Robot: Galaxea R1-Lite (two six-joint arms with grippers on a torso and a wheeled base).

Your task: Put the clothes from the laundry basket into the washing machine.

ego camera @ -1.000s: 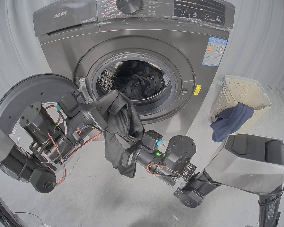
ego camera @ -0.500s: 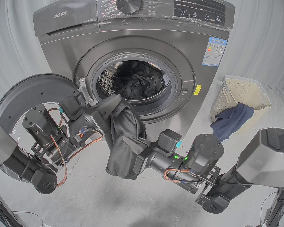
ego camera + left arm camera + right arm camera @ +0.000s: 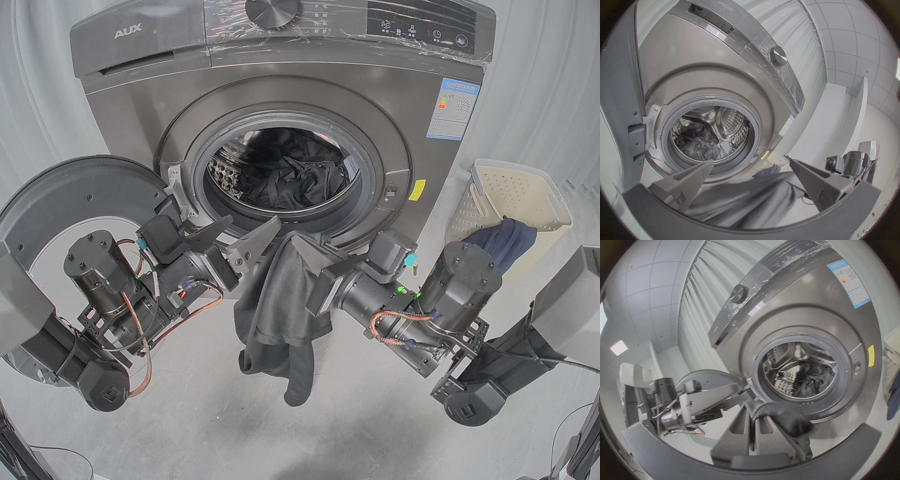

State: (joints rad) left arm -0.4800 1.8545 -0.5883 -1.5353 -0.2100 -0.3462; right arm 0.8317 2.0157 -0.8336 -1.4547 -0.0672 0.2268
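L: your left gripper (image 3: 245,237) is spread wide, holding nothing, just beside the cloth | R: your right gripper (image 3: 307,249) is clamped on a dark grey garment (image 3: 280,306) that hangs in front of the washing machine (image 3: 381,106), below its mouth | drum: black clothes (image 3: 294,178) inside | laundry basket (image 3: 522,187): navy garment (image 3: 500,240) draped over its rim

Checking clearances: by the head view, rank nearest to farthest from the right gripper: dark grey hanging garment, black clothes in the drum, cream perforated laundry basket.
1. Dark grey hanging garment: clamped in the right gripper.
2. Black clothes in the drum: just beyond it.
3. Cream perforated laundry basket: off to the robot's right.
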